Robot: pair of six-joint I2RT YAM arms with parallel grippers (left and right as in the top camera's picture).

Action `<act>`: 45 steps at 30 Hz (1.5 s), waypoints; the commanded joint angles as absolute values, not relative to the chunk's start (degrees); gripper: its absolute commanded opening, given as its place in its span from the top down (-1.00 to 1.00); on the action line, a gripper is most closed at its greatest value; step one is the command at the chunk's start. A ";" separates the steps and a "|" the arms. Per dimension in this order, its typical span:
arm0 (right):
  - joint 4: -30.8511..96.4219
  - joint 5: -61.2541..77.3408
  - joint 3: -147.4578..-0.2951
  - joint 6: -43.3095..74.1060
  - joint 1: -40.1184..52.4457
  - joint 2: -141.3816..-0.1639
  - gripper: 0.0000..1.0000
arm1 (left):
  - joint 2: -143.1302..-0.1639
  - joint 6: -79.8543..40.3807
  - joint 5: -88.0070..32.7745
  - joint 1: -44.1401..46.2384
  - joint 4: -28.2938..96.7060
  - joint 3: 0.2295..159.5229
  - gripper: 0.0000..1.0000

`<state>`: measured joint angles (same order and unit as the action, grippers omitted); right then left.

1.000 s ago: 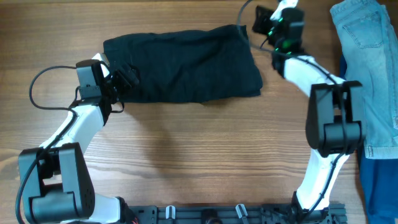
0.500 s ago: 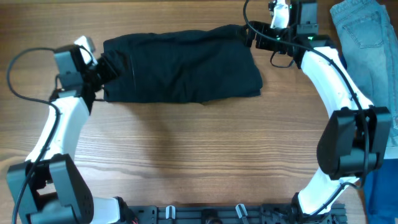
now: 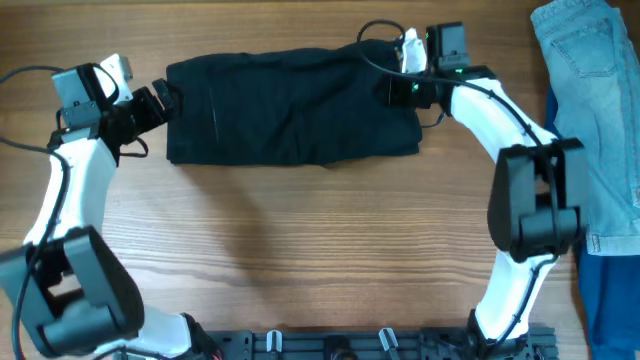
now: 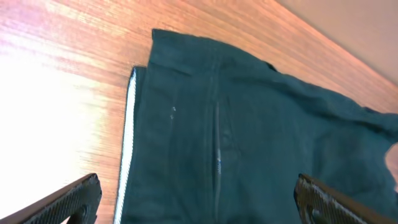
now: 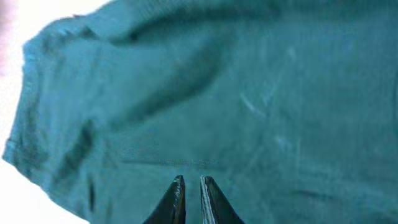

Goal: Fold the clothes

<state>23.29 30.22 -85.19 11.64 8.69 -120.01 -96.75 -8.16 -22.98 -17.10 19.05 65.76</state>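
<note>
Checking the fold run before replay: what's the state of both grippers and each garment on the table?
left gripper: open, at the shorts' left edge
right gripper: shut, over the shorts' right end
black shorts: lying flat on the table
jeans: lying at the right edge
dark blue garment: lying beside the jeans

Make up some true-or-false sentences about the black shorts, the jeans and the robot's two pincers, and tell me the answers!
1. The plain black fabric shorts lie on the wooden table. True.
2. The left pincer is shut tight. False: its fingers stand wide apart, at the shorts' pale-edged end.
3. The right pincer has its fingers almost together, right over the black fabric. True.
4. The light blue denim jeans lie on top of the shorts. False: they lie at the table's right side, apart from the shorts.
</note>
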 commanded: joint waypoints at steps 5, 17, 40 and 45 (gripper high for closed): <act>24.93 27.11 -84.82 9.23 8.78 -123.26 0.79 | -102.94 -3.03 -21.89 -17.50 17.39 67.22 -0.99; 27.46 21.74 -84.82 8.97 8.78 -123.28 0.75 | -110.69 7.31 -15.16 -17.47 16.67 67.20 -0.82; 27.55 20.51 -84.82 8.95 8.78 -123.28 0.76 | -121.54 -3.51 -8.03 -11.18 11.75 67.20 0.92; 27.53 23.22 -85.14 6.33 8.78 -122.83 0.79 | -115.46 -8.45 -8.47 -14.06 12.36 67.96 0.92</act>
<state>27.44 21.39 -85.10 9.45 8.71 -121.93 -117.38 -4.01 -13.56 -11.03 10.15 69.36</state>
